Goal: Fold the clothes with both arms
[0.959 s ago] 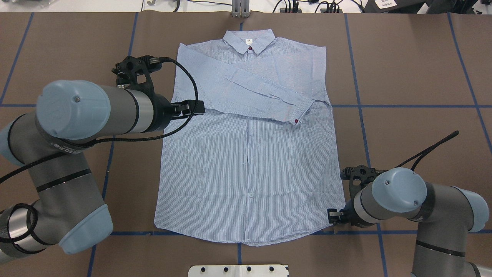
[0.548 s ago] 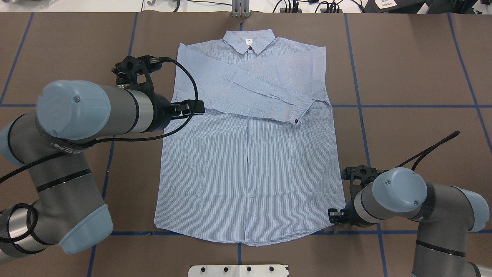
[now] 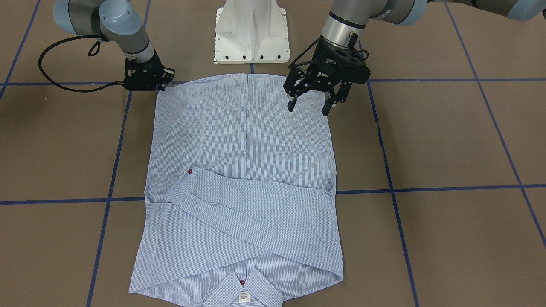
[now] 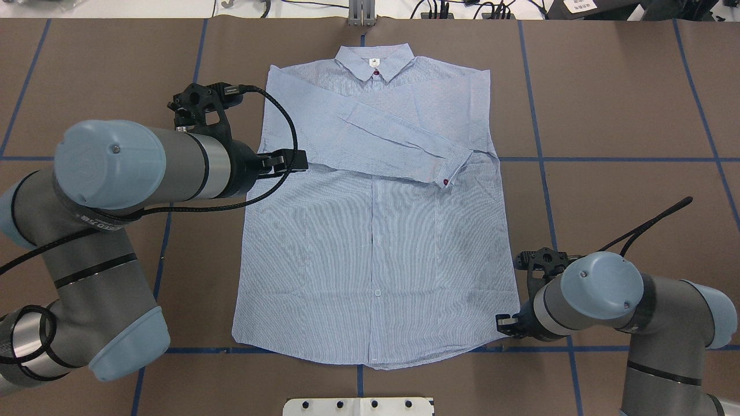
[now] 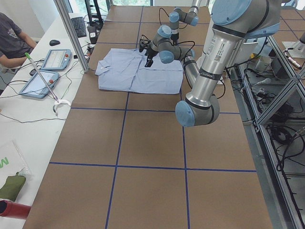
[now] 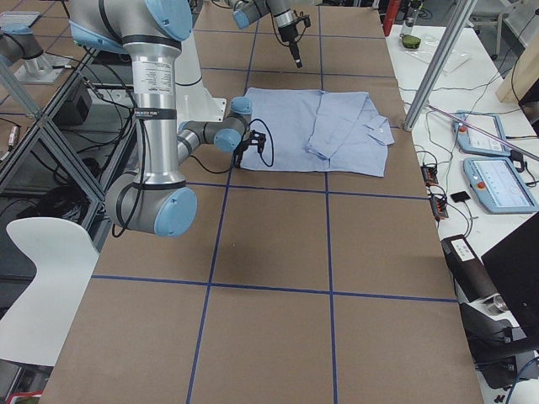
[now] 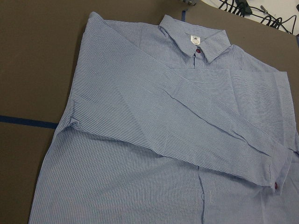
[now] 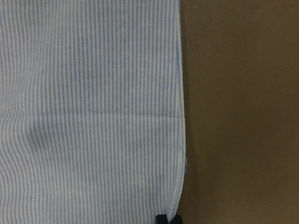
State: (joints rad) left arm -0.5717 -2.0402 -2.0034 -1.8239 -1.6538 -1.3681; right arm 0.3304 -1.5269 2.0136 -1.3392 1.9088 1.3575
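Shirt (image 4: 376, 242) lies flat on the table (image 4: 607, 86), collar at 12 o'clock from overhead.
Left gripper (image 3: 307, 111) hovers, jaws wide apart, over its 9 o'clock side. Right gripper (image 4: 502, 325) sits low at 4 o'clock, pinching the hem corner.

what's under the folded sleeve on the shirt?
The shirt front lies under the sleeve; its button placket emerges below the sleeve. Any buttons or pocket beneath it are covered and cannot be seen.
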